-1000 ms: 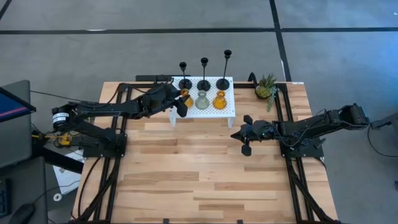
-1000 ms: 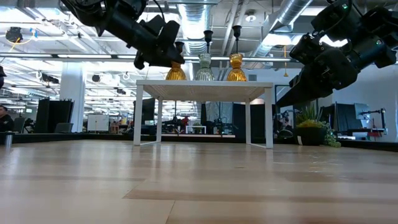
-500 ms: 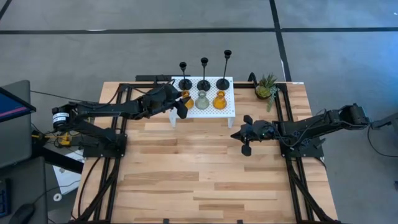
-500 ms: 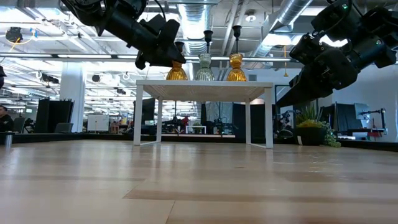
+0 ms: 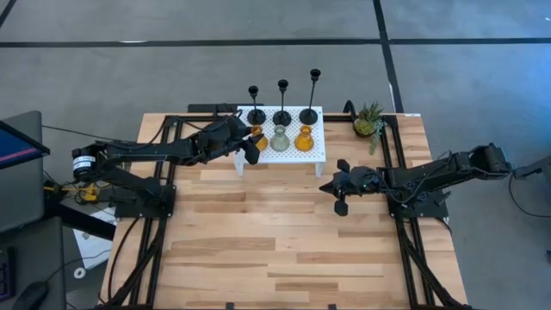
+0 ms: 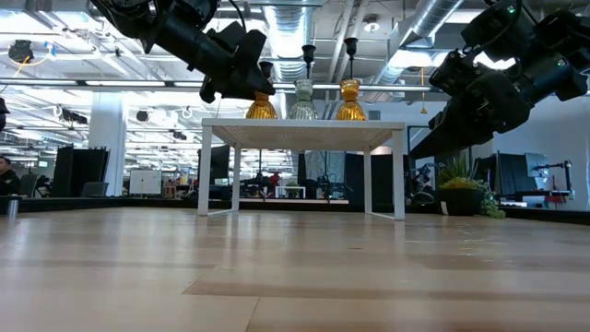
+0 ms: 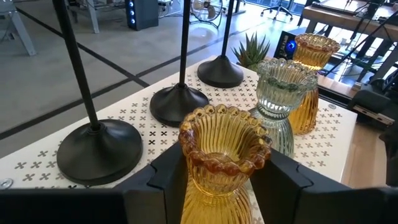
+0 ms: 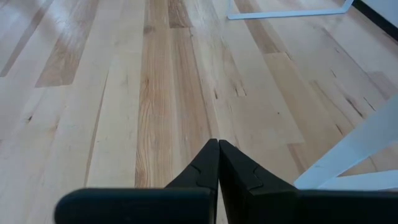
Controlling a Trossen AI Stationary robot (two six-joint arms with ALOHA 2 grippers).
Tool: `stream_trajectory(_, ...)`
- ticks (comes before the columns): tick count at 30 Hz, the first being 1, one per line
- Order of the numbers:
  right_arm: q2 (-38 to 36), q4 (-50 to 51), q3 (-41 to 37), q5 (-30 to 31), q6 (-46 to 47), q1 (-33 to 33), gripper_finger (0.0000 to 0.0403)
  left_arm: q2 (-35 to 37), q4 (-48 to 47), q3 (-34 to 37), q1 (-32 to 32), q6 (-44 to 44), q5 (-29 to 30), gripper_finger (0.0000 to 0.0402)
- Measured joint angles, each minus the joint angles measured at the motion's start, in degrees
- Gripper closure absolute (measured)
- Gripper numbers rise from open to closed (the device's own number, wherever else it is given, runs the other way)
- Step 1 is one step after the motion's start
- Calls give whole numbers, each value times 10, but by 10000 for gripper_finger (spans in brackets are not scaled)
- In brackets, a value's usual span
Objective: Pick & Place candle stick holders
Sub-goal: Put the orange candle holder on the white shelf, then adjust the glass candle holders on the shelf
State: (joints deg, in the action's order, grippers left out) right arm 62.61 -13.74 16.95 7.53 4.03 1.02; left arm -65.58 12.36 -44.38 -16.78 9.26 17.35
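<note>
On the white perforated stand (image 5: pixel 315 151) at the table's far side stand three thin black holders (image 5: pixel 282 116) in the back row. In front of them are a grey-green glass holder (image 5: pixel 280 138) and an amber one (image 5: pixel 303 138). A second amber glass holder (image 7: pixel 224 149) stands at the stand's left front corner, and my left gripper (image 5: pixel 252 140) is part open around it. My right gripper (image 5: pixel 327 186) hangs shut over bare table to the right of the stand, holding nothing. My left gripper has the amber holder's narrow waist (image 7: pixel 194 182), below the scalloped rim, between its two fingers (image 7: pixel 165 180). The fingers come nearly level from the table's left. The holder is upright, and in the low view its base (image 6: pixel 261 111) sits on the stand's top.
A small potted green plant (image 5: pixel 368 120) stands at the table's far right, beside the stand. The black holders' round bases (image 7: pixel 99 149) sit just behind the one at my left gripper, with the grey-green holder (image 7: pixel 283 93) close beside it. Bare wood lies toward the near edge.
</note>
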Motion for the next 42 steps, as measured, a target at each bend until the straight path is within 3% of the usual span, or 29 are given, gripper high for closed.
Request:
stream_trajectory(21, 0, 1, 0, 0, 0, 0, 403, -1, -12, 2, 0, -33, 0, 240)
stream_trajectory(42, 0, 13, 0, 0, 0, 0, 403, 93, -38, 1, 11, -61, -1, 152)
